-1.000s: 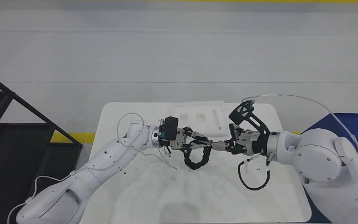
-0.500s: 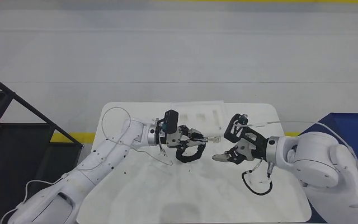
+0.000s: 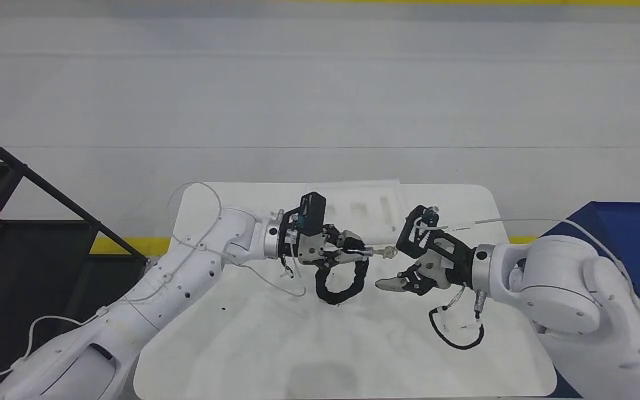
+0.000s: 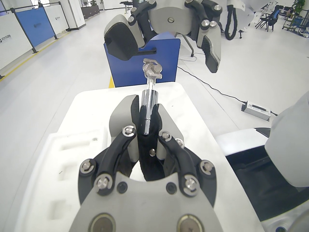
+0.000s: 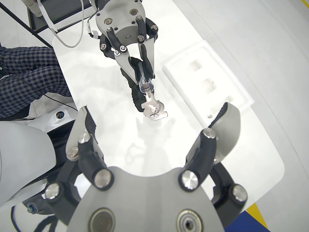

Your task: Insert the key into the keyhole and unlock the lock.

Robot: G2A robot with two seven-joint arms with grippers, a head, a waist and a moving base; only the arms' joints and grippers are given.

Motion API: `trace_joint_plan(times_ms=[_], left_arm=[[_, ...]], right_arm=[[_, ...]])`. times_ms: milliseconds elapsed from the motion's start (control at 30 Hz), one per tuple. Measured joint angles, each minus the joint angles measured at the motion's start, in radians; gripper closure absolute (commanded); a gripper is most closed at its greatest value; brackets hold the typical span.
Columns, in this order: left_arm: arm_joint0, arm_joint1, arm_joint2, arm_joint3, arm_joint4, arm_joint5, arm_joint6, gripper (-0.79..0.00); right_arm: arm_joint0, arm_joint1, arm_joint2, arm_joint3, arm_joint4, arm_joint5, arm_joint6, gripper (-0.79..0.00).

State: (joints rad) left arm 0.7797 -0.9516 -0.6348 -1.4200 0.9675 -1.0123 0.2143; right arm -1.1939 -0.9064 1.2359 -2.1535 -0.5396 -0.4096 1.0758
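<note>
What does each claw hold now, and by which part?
The left claw clamps the lock by its chrome cylinder; the key sticks out of it. The right claw holds nothing.

We see a polished metal lock cylinder (image 4: 148, 112) and a duller metal key (image 4: 152, 69) with a rough-textured bow. Upper left, finger pads (image 4: 120, 40) look matt black, finely dimpled. The foam tray (image 5: 183, 78) is matt white.

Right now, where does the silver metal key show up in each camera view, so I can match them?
Top view: silver metal key mid-picture, nearer the robot than the white foam tray.
Left wrist view: near centre, jutting from the chrome cylinder lock.
Right wrist view: near centre, head toward the camera.
Shared landmark: that tray with its square pockets.
</note>
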Motion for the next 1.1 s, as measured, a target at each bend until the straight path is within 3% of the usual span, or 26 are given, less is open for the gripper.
trace_joint_plan(times_ms=[133, 367, 633, 733, 767, 1100], left_arm=[[-0.018, 0.004, 0.022, 0.012, -0.057, 0.000, -0.040, 0.000], [-0.058, 0.002, 0.079, 0.055, -0.158, 0.000, -0.068, 0.000], [-0.107, -0.007, 0.141, 0.084, -0.199, 0.000, -0.070, 0.000], [-0.117, -0.009, 0.160, 0.090, -0.198, 0.000, -0.060, 0.000], [-0.121, -0.009, 0.166, 0.095, -0.198, 0.000, -0.055, 0.000], [-0.147, -0.014, 0.209, 0.118, -0.199, 0.000, -0.016, 0.000]], right_arm=[[-0.010, 0.002, -0.006, 0.009, -0.053, -0.005, -0.015, -0.785], [0.039, 0.011, -0.031, 0.059, -0.263, -0.316, -0.083, -0.785], [0.024, 0.011, -0.049, 0.088, -0.453, -0.427, -0.264, -0.785], [0.007, 0.011, -0.047, 0.073, -0.517, -0.424, -0.324, -0.523], [-0.001, 0.012, -0.045, 0.066, -0.540, -0.421, -0.346, -0.397], [-0.070, 0.019, -0.026, 0.009, -0.675, -0.405, -0.444, -0.314]])
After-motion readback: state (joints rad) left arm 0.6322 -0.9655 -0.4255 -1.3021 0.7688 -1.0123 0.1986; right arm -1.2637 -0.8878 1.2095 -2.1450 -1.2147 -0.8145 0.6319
